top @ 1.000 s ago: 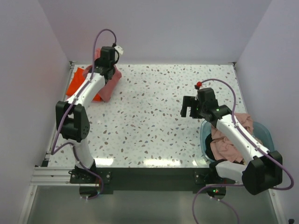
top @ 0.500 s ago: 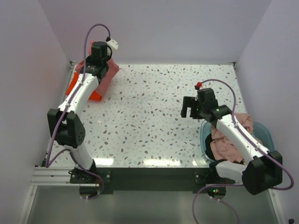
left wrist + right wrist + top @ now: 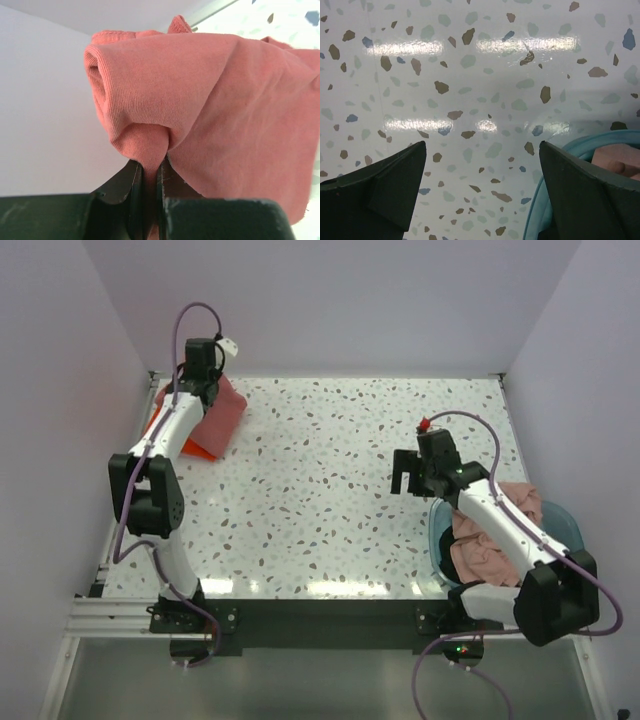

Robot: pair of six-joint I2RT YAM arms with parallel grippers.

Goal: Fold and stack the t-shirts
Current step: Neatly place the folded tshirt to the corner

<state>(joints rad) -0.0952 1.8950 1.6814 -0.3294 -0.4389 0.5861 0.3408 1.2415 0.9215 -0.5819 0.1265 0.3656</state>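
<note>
Salmon-pink t-shirt (image 3: 215, 105), fine ribbed knit, bunched in left claw (image 3: 149, 171).

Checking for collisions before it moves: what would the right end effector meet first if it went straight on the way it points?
The right end effector would likely meet the bare speckled table first; the rim of the teal basin lies just beside that line.

Tally of shirts, basin, table and arms

Two t-shirts on the table, one salmon-pink t-shirt (image 3: 224, 416) and one orange t-shirt (image 3: 202, 449); one heap of shirts (image 3: 485, 552) in the basin, pink and black, their exact number hidden in the folds; one teal basin (image 3: 436, 532); one speckled table (image 3: 320, 480); two arms, left arm (image 3: 170, 435) and right arm (image 3: 500, 520); two grippers, left gripper (image 3: 150, 170) and right gripper (image 3: 482, 145).
</note>
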